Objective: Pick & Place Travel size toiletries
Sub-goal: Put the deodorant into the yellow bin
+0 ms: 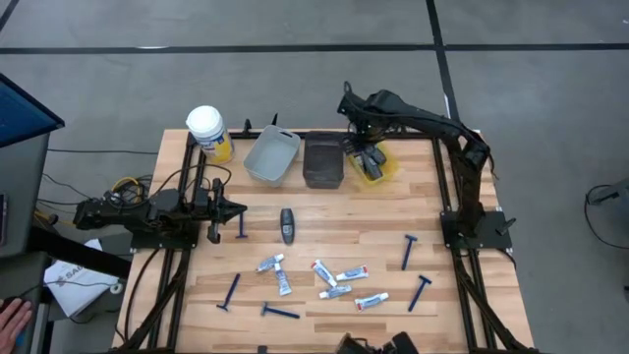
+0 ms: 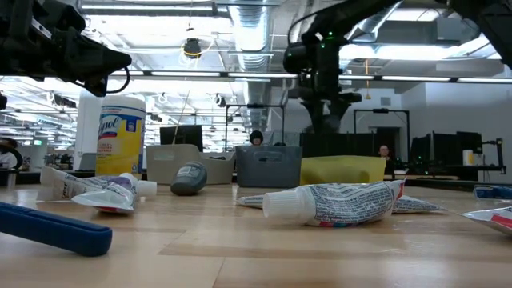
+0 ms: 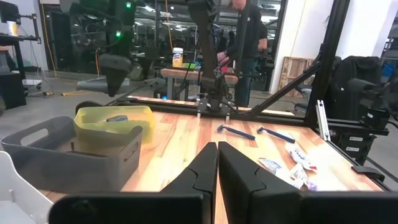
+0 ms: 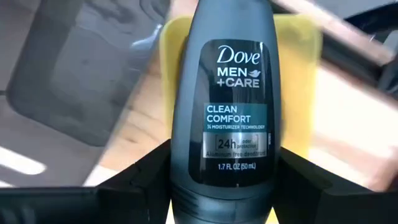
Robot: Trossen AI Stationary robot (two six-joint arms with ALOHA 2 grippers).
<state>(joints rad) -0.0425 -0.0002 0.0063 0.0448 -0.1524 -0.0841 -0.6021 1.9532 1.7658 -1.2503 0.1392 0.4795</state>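
- Right gripper [image 1: 366,157] above the yellow bin [image 1: 385,169], clamped on a dark grey mini bottle [image 4: 222,106].
- Left gripper [image 1: 239,208] far from that bin, fingers pressed together, holding nothing.

Dark grey bottle [image 4: 224,112], teal label band; yellow bin [image 1: 378,167]; blue razors [image 1: 408,252]

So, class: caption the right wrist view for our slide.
Right gripper holds a grey Dove bottle above the yellow bin.
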